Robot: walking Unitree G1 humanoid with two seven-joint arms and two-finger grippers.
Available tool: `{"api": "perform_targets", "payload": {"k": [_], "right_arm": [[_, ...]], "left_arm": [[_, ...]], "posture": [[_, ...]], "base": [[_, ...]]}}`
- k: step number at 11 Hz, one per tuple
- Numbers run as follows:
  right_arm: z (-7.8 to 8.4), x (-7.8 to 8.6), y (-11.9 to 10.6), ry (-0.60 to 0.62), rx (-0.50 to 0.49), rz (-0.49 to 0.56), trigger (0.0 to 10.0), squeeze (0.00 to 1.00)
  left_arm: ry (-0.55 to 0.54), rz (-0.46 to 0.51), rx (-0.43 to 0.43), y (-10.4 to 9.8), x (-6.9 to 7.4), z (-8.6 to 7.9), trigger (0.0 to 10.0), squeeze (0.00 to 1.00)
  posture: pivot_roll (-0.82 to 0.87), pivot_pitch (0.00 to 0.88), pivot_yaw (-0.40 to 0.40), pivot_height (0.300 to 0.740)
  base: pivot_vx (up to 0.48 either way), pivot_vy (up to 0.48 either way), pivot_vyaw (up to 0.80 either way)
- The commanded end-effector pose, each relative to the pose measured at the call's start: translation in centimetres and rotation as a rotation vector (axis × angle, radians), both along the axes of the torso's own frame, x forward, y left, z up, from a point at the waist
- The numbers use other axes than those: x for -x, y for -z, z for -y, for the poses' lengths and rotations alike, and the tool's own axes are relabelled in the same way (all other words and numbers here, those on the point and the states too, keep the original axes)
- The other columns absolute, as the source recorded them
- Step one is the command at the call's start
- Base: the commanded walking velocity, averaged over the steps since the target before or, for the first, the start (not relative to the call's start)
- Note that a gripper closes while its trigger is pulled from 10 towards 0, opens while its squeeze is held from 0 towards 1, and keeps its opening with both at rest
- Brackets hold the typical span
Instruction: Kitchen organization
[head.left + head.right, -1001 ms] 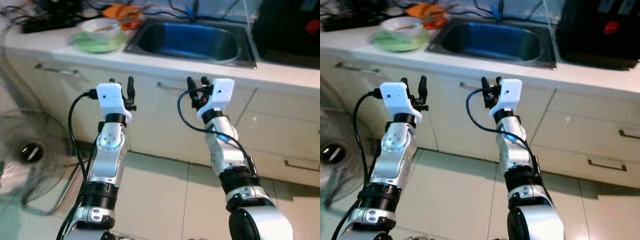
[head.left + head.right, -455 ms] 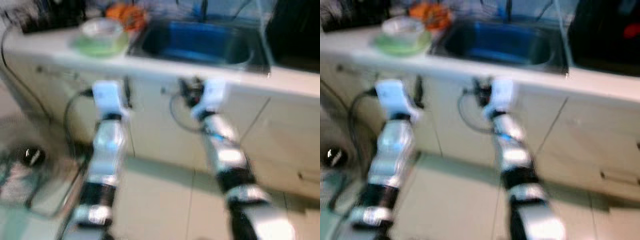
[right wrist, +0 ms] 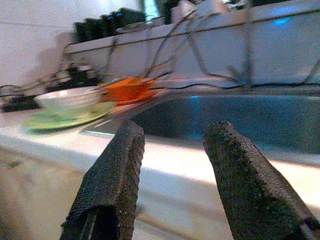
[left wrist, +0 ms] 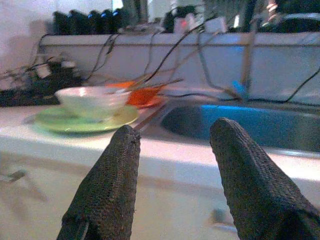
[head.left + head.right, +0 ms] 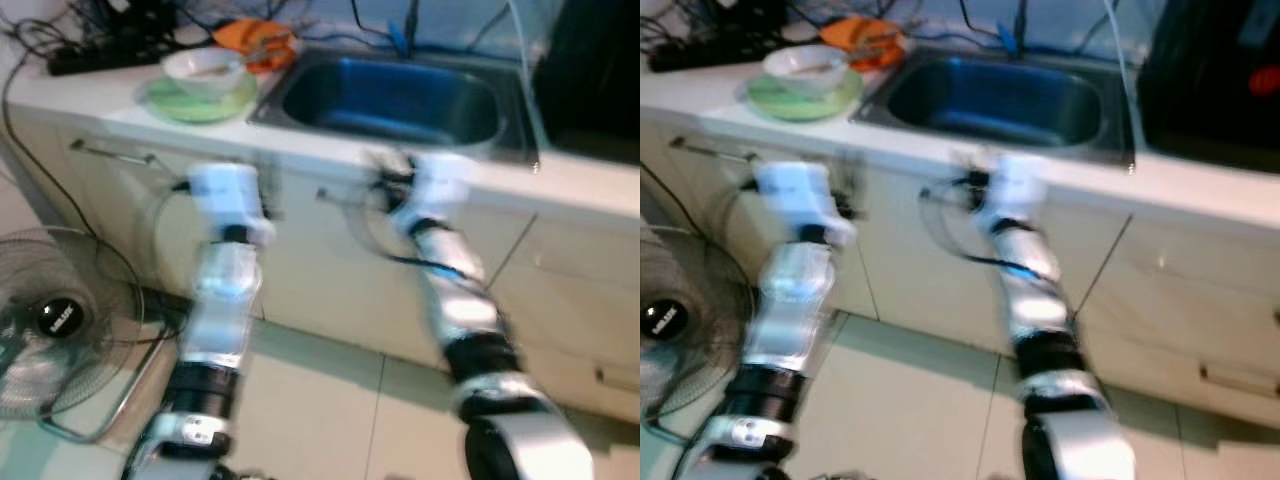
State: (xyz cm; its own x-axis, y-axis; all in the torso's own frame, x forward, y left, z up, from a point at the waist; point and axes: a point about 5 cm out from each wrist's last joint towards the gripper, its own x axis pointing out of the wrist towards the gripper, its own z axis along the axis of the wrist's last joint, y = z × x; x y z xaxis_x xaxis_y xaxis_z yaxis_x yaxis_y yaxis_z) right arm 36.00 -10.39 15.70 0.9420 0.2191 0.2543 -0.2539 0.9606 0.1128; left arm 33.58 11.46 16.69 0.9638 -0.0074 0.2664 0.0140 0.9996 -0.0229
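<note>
So we've shuffled a bit closer to the counter (image 5: pixel 120 115) than a second ago. The whole view shifted, so that's us moving, not the dishes, and a floor fan (image 5: pixel 55 320) is still in sight at our left. Both arms are raised in front of the cabinet doors and blurred. The left gripper (image 4: pixel 172 172) and right gripper (image 3: pixel 172 172) both have their fingers spread apart with nothing between them. We reckon this means we're just lining up and nothing's been sorted yet. The stuff to tidy looks like a white bowl (image 5: pixel 203 70) sitting on a green plate (image 5: pixel 185 102), with something orange (image 5: pixel 255 38) just behind it, all on the counter left of the empty steel sink (image 5: pixel 395 95).
</note>
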Motion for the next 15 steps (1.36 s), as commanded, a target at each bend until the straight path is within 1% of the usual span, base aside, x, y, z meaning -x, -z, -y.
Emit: {"api": "perform_targets", "payload": {"k": [1,8,10,12,15], "right_arm": [[-1.51,0.04,-0.55,-0.05,0.0,0.016,10.0,0.0],[-1.49,0.14,-0.39,-0.053,-0.016,0.006,10.0,0.0],[-1.56,0.17,-0.33,-0.059,-0.002,0.005,10.0,0.0],[-1.52,0.11,-0.35,-0.058,-0.023,-0.001,10.0,0.0],[-1.53,0.14,-0.27,-0.06,-0.007,0.0,10.0,0.0]], "left_arm": [[-0.033,0.013,-0.011,-0.37,-0.07,-1.08,10.0,0.0],[-0.036,0.012,-0.008,-0.35,-0.07,-1.29,10.0,0.0],[-0.037,0.011,-0.007,-0.33,-0.04,-1.26,10.0,0.0],[-0.034,0.014,0.001,-0.44,-0.06,-1.25,10.0,0.0],[-0.03,0.013,0.001,-0.39,-0.05,-1.15,10.0,0.0]], "posture": [[0.04,0.028,-0.006,0.74],[0.04,0.041,-0.005,0.74],[0.04,0.043,-0.007,0.74],[0.04,0.041,-0.007,0.74],[0.04,0.042,-0.007,0.74]], "base": [[0.319,0.0,0.0],[0.321,0.0,0.0],[0.311,0.0,0.0],[0.274,0.345,0.0],[0.0,0.426,0.0]]}}
